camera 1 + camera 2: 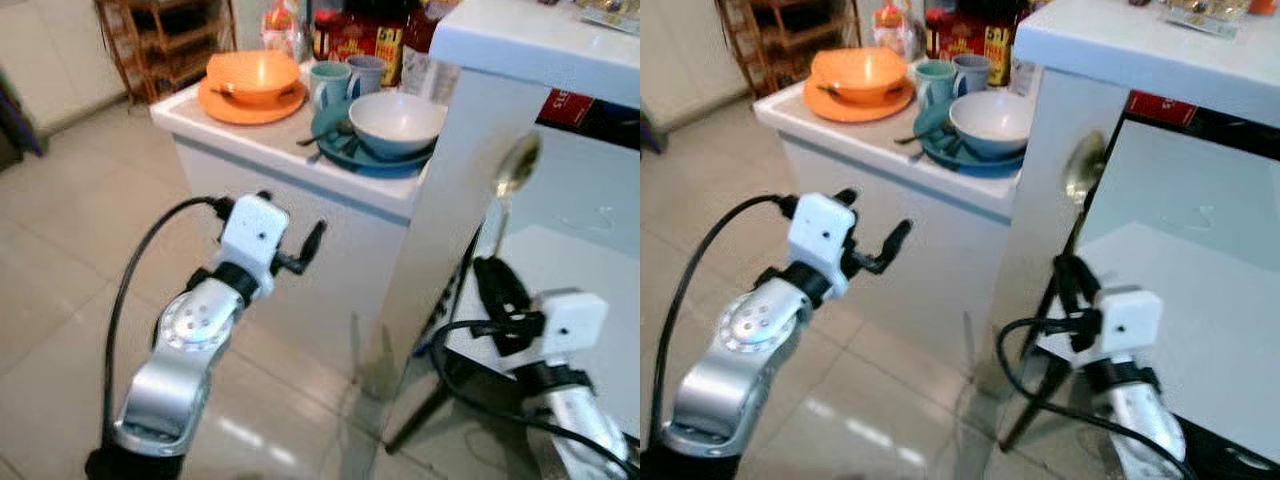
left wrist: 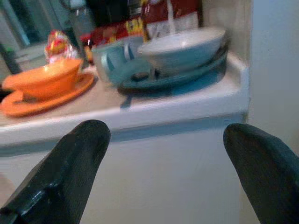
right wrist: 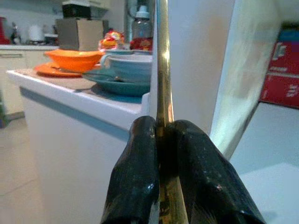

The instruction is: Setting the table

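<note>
The left gripper (image 1: 296,247) hangs with fingers spread wide, empty, in front of the white counter (image 1: 290,150). Up beyond it, an orange bowl (image 1: 252,73) sits on an orange plate (image 1: 250,103); right of those stand two cups (image 1: 330,82) and a pale bowl (image 1: 396,122) on a blue plate (image 1: 372,157). The right gripper (image 1: 492,272) pinches a gold spoon (image 1: 515,168), its bowl upright above the fingers, beside the white table's edge (image 1: 450,200).
</note>
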Robot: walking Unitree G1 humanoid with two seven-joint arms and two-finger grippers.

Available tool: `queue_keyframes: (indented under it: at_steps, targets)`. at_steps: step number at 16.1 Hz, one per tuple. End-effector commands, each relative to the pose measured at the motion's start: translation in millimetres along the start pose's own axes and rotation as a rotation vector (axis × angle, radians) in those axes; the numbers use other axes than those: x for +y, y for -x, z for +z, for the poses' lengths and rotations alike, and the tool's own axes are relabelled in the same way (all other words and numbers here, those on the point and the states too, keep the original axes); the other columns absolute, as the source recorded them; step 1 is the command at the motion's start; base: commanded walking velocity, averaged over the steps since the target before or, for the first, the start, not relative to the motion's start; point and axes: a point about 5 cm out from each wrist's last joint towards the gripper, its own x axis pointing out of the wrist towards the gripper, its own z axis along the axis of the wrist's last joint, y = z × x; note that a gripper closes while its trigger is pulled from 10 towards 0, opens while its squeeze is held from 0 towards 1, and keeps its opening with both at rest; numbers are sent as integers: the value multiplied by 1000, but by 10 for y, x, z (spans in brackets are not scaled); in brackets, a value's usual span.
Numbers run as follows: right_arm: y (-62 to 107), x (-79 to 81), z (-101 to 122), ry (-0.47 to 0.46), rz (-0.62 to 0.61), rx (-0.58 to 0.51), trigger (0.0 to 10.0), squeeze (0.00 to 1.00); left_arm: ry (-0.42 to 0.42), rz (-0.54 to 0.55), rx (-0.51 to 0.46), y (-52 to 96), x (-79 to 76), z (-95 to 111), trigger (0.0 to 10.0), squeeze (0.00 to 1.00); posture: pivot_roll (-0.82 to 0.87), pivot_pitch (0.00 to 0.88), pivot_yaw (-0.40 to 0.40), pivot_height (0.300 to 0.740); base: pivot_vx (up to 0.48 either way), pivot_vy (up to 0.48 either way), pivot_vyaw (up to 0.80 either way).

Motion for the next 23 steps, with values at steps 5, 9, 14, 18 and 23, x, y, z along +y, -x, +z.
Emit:
queue_keyframes:
  at_steps: [5,9,14,18,23]
  targets:
    - [98,-149,-47,32,-82,24,10000,0,9,-18,-2,-29,-46,9,10000,0,5,48,-3,740,0,-371,0]
    - [133,-256,-125,27,-167,88,10000,0,12,-23,-6,-63,-62,17,10000,0,-6,51,2,740,0,-369,0]
    - [-30,-380,59,-30,-257,24,10000,0,19,-12,-15,-104,-62,32,10000,0,-17,49,6,740,0,-370,-480]
    - [-114,-429,102,-25,-287,43,10000,0,22,-6,-19,-117,-59,37,10000,0,-18,48,3,740,0,-368,-400]
    - [-255,-493,116,-21,-266,176,10000,0,18,2,-27,-145,-53,47,10000,0,-15,36,-3,740,0,-370,0]
